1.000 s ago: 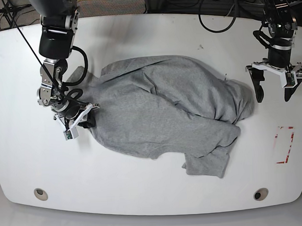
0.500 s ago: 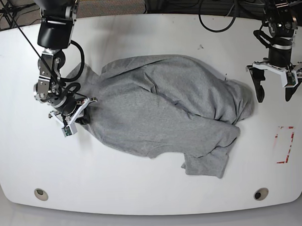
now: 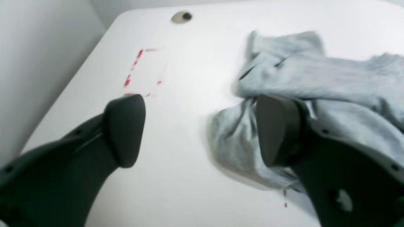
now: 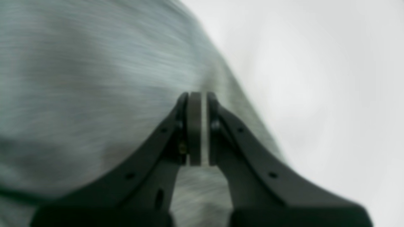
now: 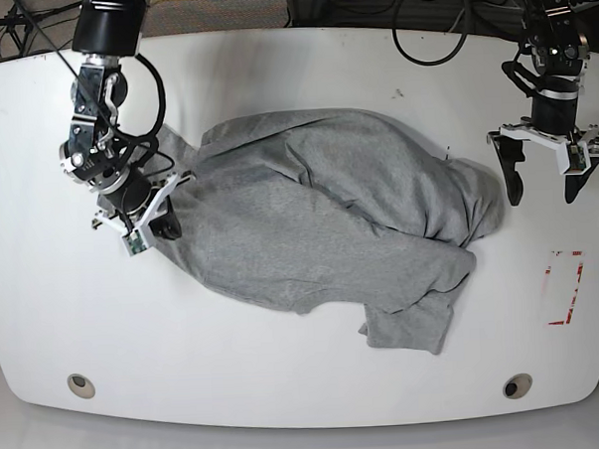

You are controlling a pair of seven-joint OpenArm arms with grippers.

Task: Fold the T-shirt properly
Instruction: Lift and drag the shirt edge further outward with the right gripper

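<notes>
I see the grey T-shirt (image 5: 329,218) lying crumpled mid-table (image 5: 287,384). My right gripper (image 5: 152,217), wrist angled down at the shirt's edge, has its jaws pinched closed on the fabric. My left gripper (image 5: 544,179) hangs vertical beside the opposite edge, jaws spread wide, holding nothing.

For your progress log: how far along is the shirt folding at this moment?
Nothing is folded: the T-shirt lies crumpled. In hand: the right gripper is shut on its edge. The left gripper hangs open beside it. All folds remain.
</notes>
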